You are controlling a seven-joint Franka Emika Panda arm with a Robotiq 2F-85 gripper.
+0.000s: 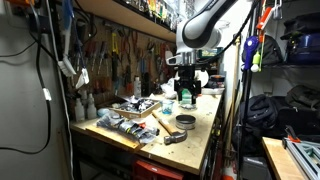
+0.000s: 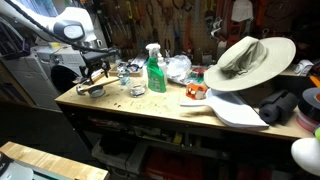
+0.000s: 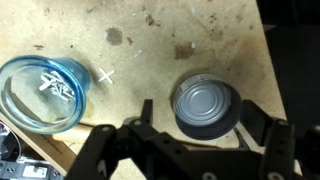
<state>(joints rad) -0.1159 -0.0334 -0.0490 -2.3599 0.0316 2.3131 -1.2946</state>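
Wrist view: wide-spread hand (image 3: 200,108) over grey can (image 3: 207,93)

Green spray bottle (image 2: 155,70), wide-brimmed hat (image 2: 250,58)

Cluttered wooden workbench (image 2: 160,105), tool-hung wall (image 1: 115,50) behind, dim workshop light

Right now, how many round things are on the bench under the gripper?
2: a gray tin between the gripper's fingers, and a blue-rimmed dish near the wrist view's left edge. More may lie out of frame.
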